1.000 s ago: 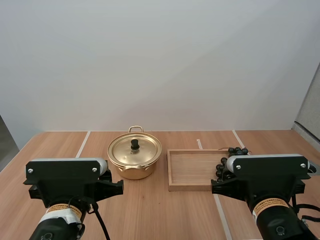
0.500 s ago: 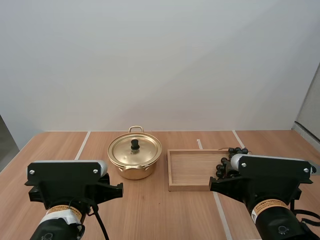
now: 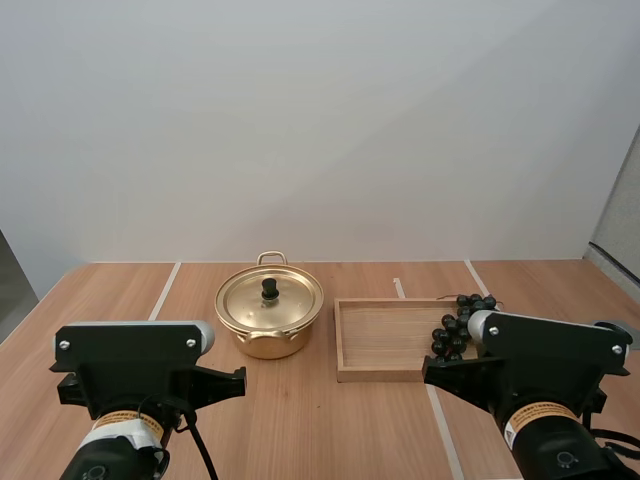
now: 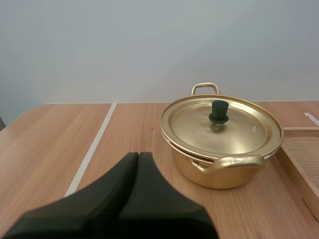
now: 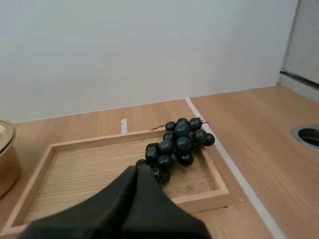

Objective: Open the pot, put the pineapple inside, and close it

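Clenched on nothing, my left pincer [image 4: 138, 155] has its two black fingers pressed together into one wedge, low over the pale wooden desk [image 4: 45, 134] and well short of the pot. My right pincer [image 5: 137, 168] is clenched and empty too, at the near side of the shallow rectangular wooden tray [image 5: 199, 200].

Farther out, to the left of the tray and just beside it, stands the round brass-coloured metal pot [image 4: 219, 167]. Its flat golden lid [image 4: 234, 127] is seated on the rim, so the opening step is not yet done. I judge the lid thin, stiff, light and slippery. The small black knob [image 4: 218, 110] at its centre is the place to pinch, and I would lift it straight up so the light pot does not slide.

The fruit on hand is not a pineapple but a bunch of dark round grapes [image 5: 179, 142], lying at the tray's right end toward its far corner. It looks light and loosely jointed. I would close gently across the thick middle of the cluster, since a single berry could tear away.
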You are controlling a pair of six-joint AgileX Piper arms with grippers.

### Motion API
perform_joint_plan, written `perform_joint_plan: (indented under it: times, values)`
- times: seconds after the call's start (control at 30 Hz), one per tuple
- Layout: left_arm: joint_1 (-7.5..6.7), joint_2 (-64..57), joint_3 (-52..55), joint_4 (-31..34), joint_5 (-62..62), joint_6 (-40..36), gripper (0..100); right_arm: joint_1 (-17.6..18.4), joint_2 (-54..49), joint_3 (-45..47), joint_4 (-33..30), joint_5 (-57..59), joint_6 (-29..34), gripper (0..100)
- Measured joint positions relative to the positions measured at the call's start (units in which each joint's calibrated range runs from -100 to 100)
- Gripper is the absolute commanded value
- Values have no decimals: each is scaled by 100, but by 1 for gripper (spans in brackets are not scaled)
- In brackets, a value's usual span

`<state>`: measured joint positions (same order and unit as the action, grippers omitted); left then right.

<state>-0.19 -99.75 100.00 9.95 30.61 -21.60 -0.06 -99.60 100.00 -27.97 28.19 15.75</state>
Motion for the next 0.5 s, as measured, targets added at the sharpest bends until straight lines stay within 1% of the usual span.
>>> perform_joint_plan:
  times: [0.1, 0.3, 0.4, 0.5]
  values:
    - [0, 0, 0, -12, 0, 0, 0, 0, 0, 0, -279, 0, -23, 0]
    - [0, 0, 0, -12, 0, 0, 0, 0, 0, 0, -338, -227, -64, 0]
    - [0, 0, 0, -12, 0, 0, 0, 26, 0, 0, 99, -267, -100, 0]
    - [0, 0, 0, -12, 0, 0, 0, 59, 0, 0, 732, -267, -100, 0]
